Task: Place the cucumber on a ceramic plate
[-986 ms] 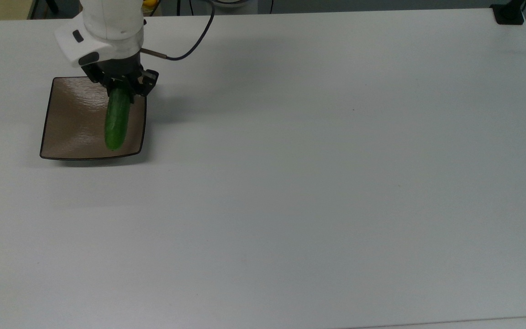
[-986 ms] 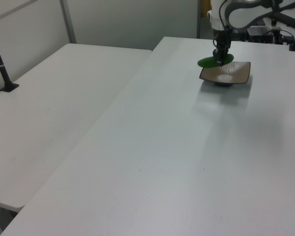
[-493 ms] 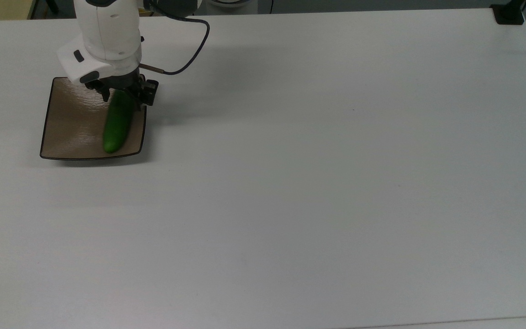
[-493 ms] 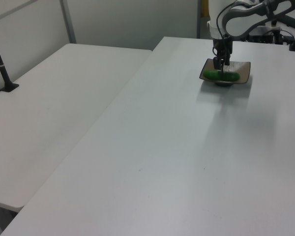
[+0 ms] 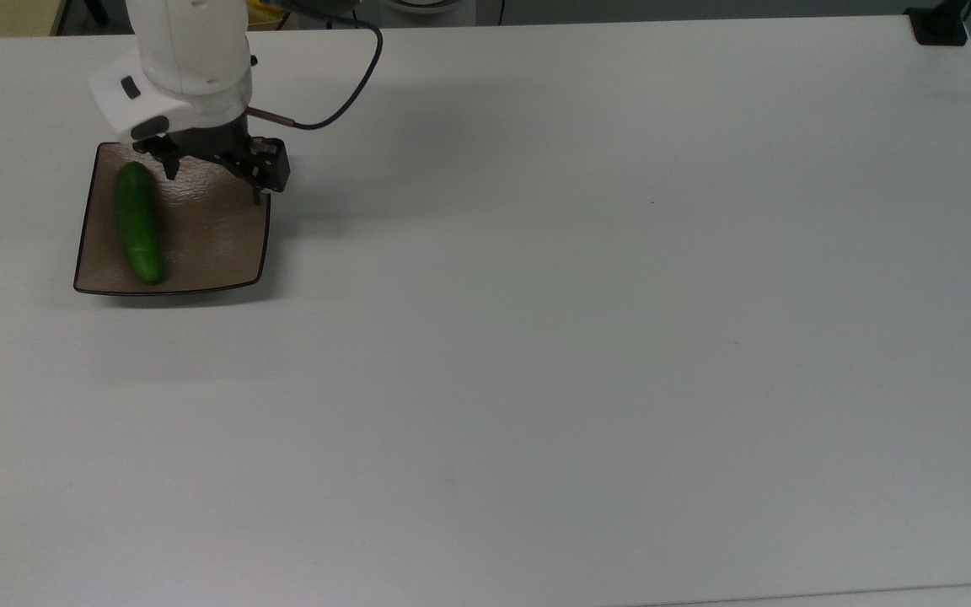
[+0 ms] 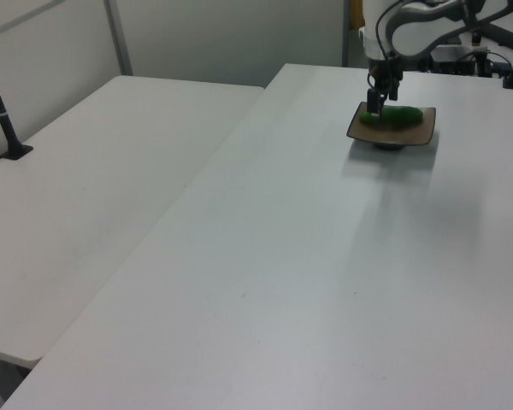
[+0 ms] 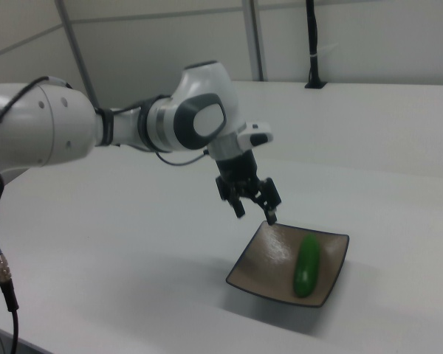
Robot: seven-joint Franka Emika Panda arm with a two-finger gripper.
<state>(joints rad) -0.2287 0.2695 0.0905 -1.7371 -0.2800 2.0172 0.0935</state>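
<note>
A: Where is the cucumber (image 5: 138, 222) lying?

B: It is lying flat on the plate (image 5: 207, 236), along the edge at nine o'clock in the top view, running from twelve towards six. In the right view the cucumber (image 7: 307, 265) is sitting in the plate's (image 7: 260, 265) shallow dip towards three o'clock.

A: And the pincer (image 5: 214, 173)?

B: It is hanging above the plate's twelve o'clock edge in the top view, with its jaws spread and nothing between them. In the right view the pincer (image 7: 252, 204) is standing off the plate at about ten o'clock, well apart from the cucumber.

A: So how am I judging the task?

B: I am reading it as done: the cucumber is resting wholly inside the dark rim, touching nothing but the plate.

A: How is it likely to be handling, if it needs taking up again?

B: I am guessing light and fairly stiff, but smooth and round, so it is likely to be rolling in the glossy dip. I am thinking the middle is the place to hold it, jaws across its width, squeezing gently so the skin is not bruising. The plate looks breakable, so pressing down hard on it is risky.

A: Anything else around?

B: The white bench (image 5: 587, 337) is carrying the plate, and a dark cable (image 5: 351, 88) is looping off the arm.
</note>
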